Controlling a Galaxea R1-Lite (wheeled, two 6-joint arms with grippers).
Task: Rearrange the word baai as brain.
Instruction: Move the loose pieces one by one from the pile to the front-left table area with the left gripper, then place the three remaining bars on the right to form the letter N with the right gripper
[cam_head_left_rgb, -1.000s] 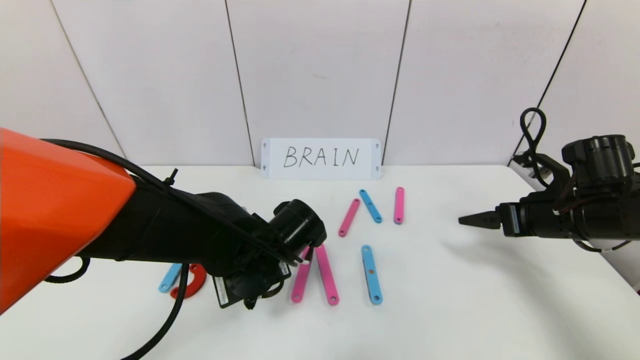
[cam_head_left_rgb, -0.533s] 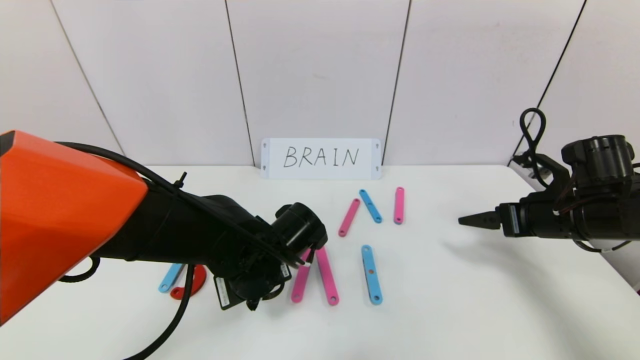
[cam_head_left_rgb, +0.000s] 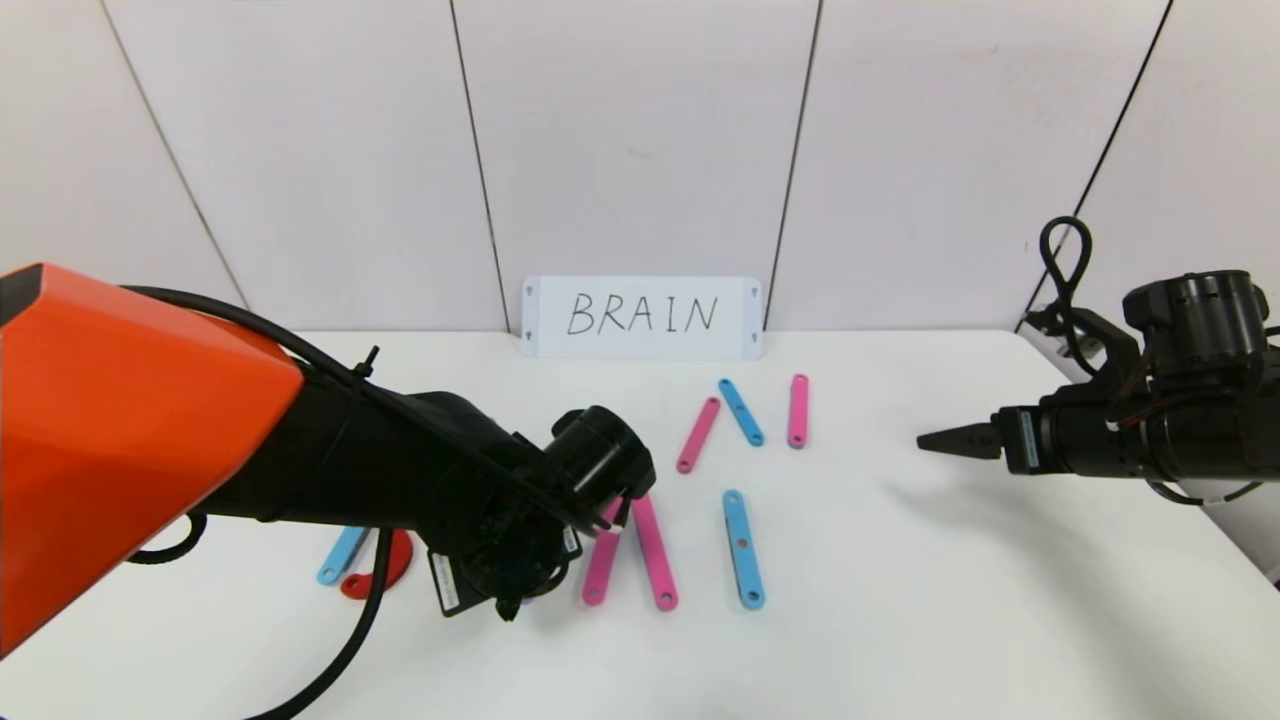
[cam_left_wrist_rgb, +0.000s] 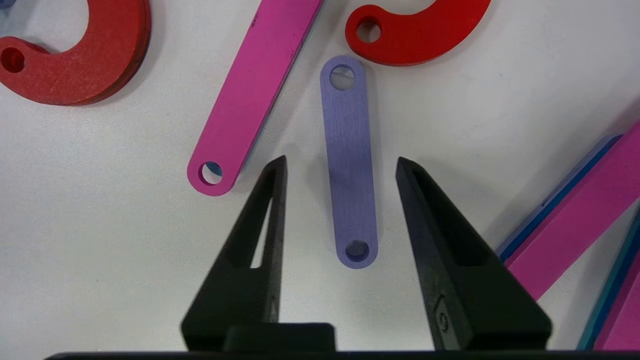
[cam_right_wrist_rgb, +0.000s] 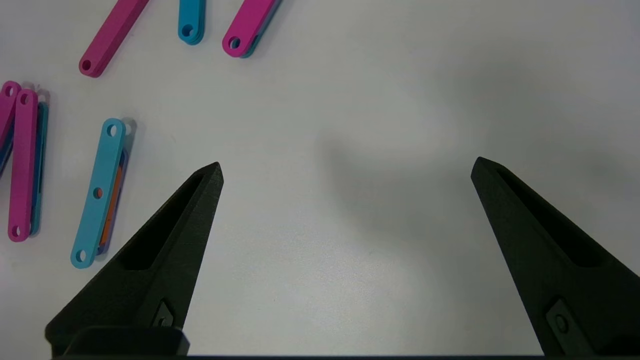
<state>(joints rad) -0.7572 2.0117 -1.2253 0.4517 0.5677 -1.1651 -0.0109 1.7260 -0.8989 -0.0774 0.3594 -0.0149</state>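
Left gripper (cam_left_wrist_rgb: 340, 167) hangs low over the table (cam_head_left_rgb: 950, 600) at lower centre of the head view, its jaws a narrow way apart and straddling the short purple bar (cam_left_wrist_rgb: 349, 165) without touching it. That bar lies flat between the two fingertips in the left wrist view, so nothing is held; the straddle puts both fingers either side of the strip's long edges, which I judge to be the only way such a thin flat piece can be pinched or let go cleanly.

Right gripper (cam_right_wrist_rgb: 345, 167) is parked at the right edge of the head view with its jaws spread wide over bare table, well apart from the letters (out of the way, presumably, so the left arm can work alone).

Against the back wall, centre of the head view, the white card (cam_head_left_rgb: 641, 317) reading BRAIN stands upright as the model to copy.

Below the card lie the strips of the word: three bars (cam_head_left_rgb: 741, 412) slanted into an N-like group, then a blue-topped stack of bars nearer the camera, likely serving as the I. A pair of pink bars (cam_head_left_rgb: 650, 550) meets in a peak just beside the left wrist.

At upper left and upper centre of the left wrist view sit two red C-curves (cam_left_wrist_rgb: 75, 75) with a pink bar (cam_left_wrist_rgb: 250, 95) between them, probably the rounded letters under construction.
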